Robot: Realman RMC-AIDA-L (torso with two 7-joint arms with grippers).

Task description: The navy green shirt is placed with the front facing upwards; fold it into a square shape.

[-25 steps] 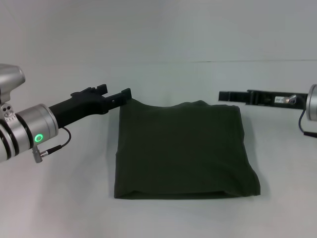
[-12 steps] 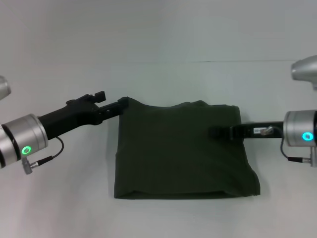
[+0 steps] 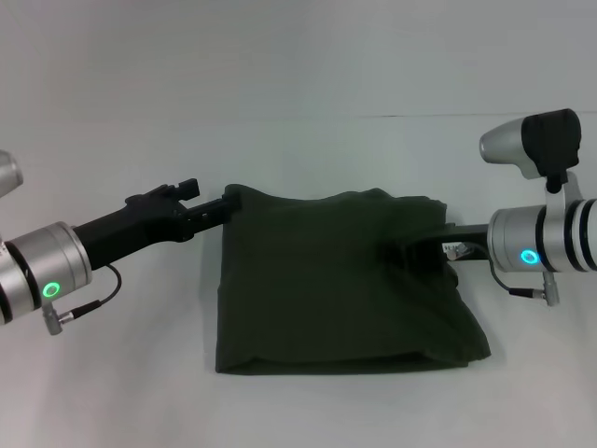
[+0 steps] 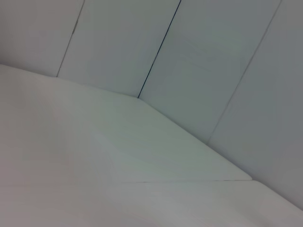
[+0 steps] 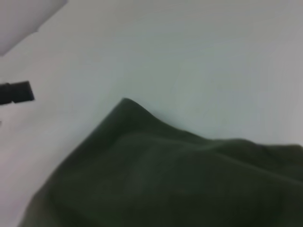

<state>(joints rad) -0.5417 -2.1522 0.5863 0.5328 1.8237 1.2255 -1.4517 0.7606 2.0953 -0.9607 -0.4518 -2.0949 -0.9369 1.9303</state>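
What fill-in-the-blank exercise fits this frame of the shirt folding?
1. The shirt on the table is folded into a rough ____.
2. The left gripper is at the shirt's far ____ corner.
3. The right gripper reaches in over the shirt's ____ edge.

Missing words: square; left; right

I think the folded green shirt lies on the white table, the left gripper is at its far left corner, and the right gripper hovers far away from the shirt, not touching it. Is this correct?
Not quite. The right gripper is not away from the shirt: the head view shows it reaching in over the shirt's right side, where the cloth bunches around it. The rest holds: the shirt lies folded on the white table, and the left gripper is at its far left corner.
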